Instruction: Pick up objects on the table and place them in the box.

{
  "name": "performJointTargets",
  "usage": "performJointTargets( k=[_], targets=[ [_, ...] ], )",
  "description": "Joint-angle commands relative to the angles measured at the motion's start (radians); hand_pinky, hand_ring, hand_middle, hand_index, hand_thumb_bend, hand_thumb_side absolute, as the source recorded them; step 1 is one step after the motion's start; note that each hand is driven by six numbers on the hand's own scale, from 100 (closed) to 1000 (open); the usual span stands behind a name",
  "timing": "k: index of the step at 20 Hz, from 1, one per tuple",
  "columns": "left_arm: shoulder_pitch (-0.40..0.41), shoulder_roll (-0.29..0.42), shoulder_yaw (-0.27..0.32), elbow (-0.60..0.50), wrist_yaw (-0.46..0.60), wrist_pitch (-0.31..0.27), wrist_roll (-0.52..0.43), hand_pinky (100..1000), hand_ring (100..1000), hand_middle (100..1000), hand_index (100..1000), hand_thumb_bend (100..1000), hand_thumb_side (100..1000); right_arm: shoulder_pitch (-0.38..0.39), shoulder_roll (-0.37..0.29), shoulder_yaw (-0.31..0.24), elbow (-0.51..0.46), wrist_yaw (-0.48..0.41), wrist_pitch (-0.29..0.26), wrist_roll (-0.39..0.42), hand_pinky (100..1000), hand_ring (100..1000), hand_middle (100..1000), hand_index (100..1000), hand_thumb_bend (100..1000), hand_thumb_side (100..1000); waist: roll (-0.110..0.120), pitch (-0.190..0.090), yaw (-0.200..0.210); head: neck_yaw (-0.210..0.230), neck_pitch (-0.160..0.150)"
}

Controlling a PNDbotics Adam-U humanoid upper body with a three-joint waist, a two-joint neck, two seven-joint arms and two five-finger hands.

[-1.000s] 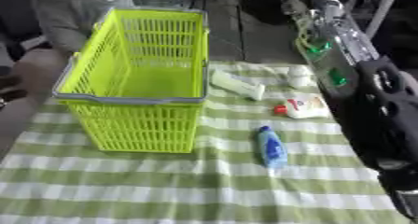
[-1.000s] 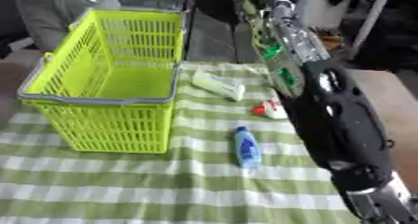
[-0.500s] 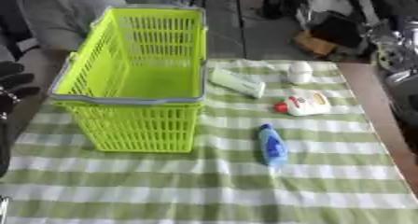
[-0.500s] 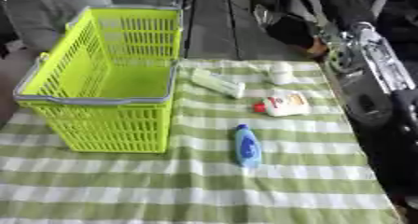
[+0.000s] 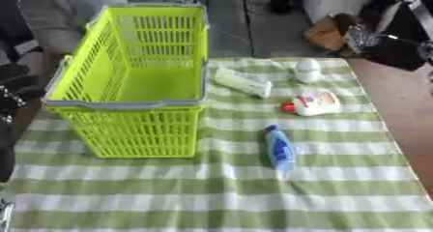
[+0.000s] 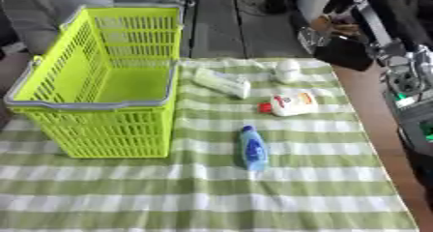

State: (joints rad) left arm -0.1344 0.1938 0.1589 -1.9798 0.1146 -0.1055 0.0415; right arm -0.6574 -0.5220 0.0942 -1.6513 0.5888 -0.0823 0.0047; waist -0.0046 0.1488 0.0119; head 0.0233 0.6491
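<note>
A lime-green plastic basket (image 5: 127, 105) stands on the left of the checked cloth, with nothing showing inside it. To its right lie a white tube (image 5: 243, 82), a small white jar (image 5: 307, 70), a white bottle with a red cap (image 5: 311, 104) and a blue bottle (image 5: 279, 148). My right arm rises along the right edge, and its dark hand (image 6: 340, 47) hangs blurred beyond the table's far right corner, away from every item. My left hand (image 5: 10, 93) shows as a dark shape at the left edge beside the basket.
The green-and-white checked cloth (image 5: 220, 197) covers the table, with bare brown tabletop (image 5: 397, 110) along its right side. A cardboard box (image 5: 325, 32) and dark clutter sit on the floor behind the table.
My right arm has swung off the table's right side toward the far right, uncovering the jar and the white bottle. The items and basket lie as before.
</note>
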Motion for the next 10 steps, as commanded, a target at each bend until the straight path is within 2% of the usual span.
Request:
performJointTargets(
  k=[1,10],
  targets=[
    [-0.012,0.015,0.002,-0.02,-0.001,-0.003,-0.004,700,726,691,744,304,954,-0.002,-0.034,-0.018,-0.024,-0.018,-0.001,0.007,575,568,725,855,411,578,0.002,-0.011,-0.002,0.004,0.005],
    [-0.011,0.011,0.0,-0.02,-0.001,-0.002,-0.01,701,727,693,744,304,957,0.042,-0.036,-0.022,-0.024,-0.03,0.008,0.033,565,554,717,855,417,569,0.005,-0.003,-0.01,0.001,0.005]
  ],
)
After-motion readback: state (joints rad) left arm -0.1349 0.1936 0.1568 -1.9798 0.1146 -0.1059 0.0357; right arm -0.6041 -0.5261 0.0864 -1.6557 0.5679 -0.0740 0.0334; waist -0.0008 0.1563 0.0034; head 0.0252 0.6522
